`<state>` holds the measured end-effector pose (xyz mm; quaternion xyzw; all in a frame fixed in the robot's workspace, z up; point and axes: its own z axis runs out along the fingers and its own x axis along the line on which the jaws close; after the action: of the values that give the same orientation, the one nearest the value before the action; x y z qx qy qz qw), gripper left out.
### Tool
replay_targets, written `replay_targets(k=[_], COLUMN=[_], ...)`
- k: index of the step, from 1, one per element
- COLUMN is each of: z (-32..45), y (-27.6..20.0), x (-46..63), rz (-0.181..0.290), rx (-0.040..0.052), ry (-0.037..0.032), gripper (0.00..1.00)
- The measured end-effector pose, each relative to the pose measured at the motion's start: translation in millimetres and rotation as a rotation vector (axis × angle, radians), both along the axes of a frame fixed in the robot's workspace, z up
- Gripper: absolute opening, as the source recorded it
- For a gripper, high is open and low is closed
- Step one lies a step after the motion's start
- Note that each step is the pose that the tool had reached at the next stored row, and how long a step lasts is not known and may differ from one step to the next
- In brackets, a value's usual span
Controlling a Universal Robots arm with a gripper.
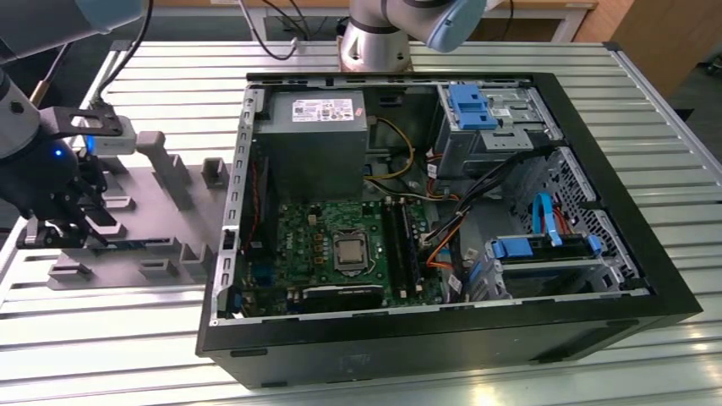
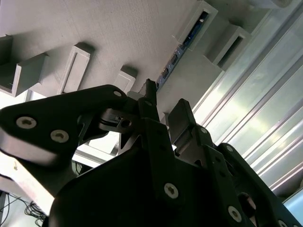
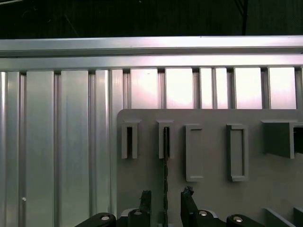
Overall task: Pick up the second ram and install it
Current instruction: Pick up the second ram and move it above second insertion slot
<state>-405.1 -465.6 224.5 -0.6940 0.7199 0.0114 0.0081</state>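
Two black fingers (image 3: 145, 208) of the gripper (image 3: 165, 198) stand moderately apart, one on each side of the second ram (image 3: 165, 175). A gap shows between each finger and the board, so nothing is clamped. One stick is in sight, and it stands on its thin edge on the grey fixture plate (image 3: 142, 189). Its long axis runs straight away from the gripper along the plate toward the ribbed metal table (image 3: 61, 142), and its far end is seated in one of two narrow slotted blocks (image 3: 164, 139) that stand side by side. Beside those blocks lie two longer rectangular frames (image 3: 194, 152), parallel to the stick. In the second wrist view the board's blue-green face shows (edge-on it is only a dark line in the first wrist view). In the exterior view the gripper sits low over the plate at the exterior view's left, well apart from the open computer case (image 1: 451, 347). Upright grey posts (image 1: 169, 178) rise from the plate between the gripper and the case, and the case's left wall stands between the plate and the one green motherboard (image 1: 304, 233) lying flat inside. Farther in the case are one grey power supply (image 1: 310, 135) and two sets of blue drive brackets (image 1: 472, 106), one far and one near, on the exterior view's right.
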Motion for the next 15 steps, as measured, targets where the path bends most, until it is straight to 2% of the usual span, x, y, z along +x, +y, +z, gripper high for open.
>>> replay_targets(k=[10,15], z=[-2.4,-8.7], y=[0.1,0.2], x=[-2.2,-2.2], rz=[0.0,0.0], rx=[0.0,-0.0002], ry=[0.0,0.0001], gripper=[0.38,0.38])
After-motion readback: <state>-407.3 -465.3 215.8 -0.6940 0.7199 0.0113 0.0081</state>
